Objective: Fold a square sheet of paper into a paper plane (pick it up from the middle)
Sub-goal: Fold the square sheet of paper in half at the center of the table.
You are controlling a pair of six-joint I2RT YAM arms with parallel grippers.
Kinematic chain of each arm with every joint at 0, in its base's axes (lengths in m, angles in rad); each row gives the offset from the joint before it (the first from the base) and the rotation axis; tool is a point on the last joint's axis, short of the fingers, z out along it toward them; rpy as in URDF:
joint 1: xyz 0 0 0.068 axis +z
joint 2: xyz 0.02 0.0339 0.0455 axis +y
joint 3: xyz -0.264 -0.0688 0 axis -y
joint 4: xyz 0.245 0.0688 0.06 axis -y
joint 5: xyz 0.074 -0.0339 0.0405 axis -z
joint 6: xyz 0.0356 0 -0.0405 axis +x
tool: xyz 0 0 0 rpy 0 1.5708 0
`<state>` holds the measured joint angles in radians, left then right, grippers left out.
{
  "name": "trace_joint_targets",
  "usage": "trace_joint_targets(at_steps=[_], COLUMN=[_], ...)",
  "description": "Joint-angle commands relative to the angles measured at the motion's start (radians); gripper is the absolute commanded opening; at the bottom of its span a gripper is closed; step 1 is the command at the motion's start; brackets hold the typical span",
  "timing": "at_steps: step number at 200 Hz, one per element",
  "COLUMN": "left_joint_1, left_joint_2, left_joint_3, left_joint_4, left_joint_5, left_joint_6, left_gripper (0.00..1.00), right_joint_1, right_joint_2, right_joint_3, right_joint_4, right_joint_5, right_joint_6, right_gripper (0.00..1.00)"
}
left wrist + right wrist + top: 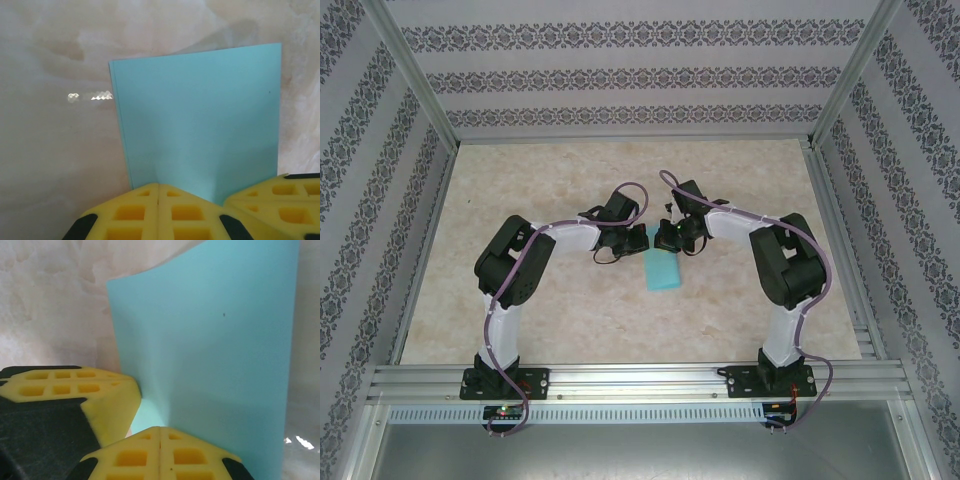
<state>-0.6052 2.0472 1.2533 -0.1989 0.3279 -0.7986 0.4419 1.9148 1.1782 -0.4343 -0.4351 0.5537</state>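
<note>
The square sheet of paper (666, 271) is turquoise and lies mid-table as an upright rectangle. Its left edge shows two layers (120, 125), so it looks folded in half. My left gripper (158, 186) is shut on the sheet, and the paper creases up from the seam between its fingers. My right gripper (160, 429) is shut on the sheet just beside it, where the sheet (210, 340) bows upward. In the top view the left gripper (640, 244) and right gripper (666, 243) meet over the sheet's far half. The paper plane is not folded yet.
The beige marbled tabletop (540, 300) is bounded by aluminium rails and patterned walls (620, 70). The right gripper's yellow fingers (280, 192) crowd the lower right of the left wrist view. The left gripper's fingers (75, 387) sit close at the left of the right wrist view.
</note>
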Motion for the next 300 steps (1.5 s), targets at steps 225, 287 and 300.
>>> trace_joint_targets(at_steps=[225, 287, 300], left_joint_1=[-0.003, -0.004, -0.005], left_joint_2=[0.136, 0.143, 0.145], left_joint_3=[-0.048, -0.042, -0.041], left_joint_4=[-0.212, -0.208, -0.208], left_joint_5=[-0.124, -0.104, -0.105], left_joint_6=[0.007, 0.019, 0.021], left_gripper=[0.0, 0.0, 0.0], right_joint_1=[-0.183, -0.084, -0.065], right_joint_2=[-0.115, -0.129, -0.077], right_joint_3=[-0.198, -0.111, -0.082], right_joint_4=[0.104, 0.22, 0.222], right_joint_5=[-0.035, -0.078, -0.086], right_joint_6=[-0.091, -0.002, 0.008], right_gripper=[0.07, 0.08, 0.08])
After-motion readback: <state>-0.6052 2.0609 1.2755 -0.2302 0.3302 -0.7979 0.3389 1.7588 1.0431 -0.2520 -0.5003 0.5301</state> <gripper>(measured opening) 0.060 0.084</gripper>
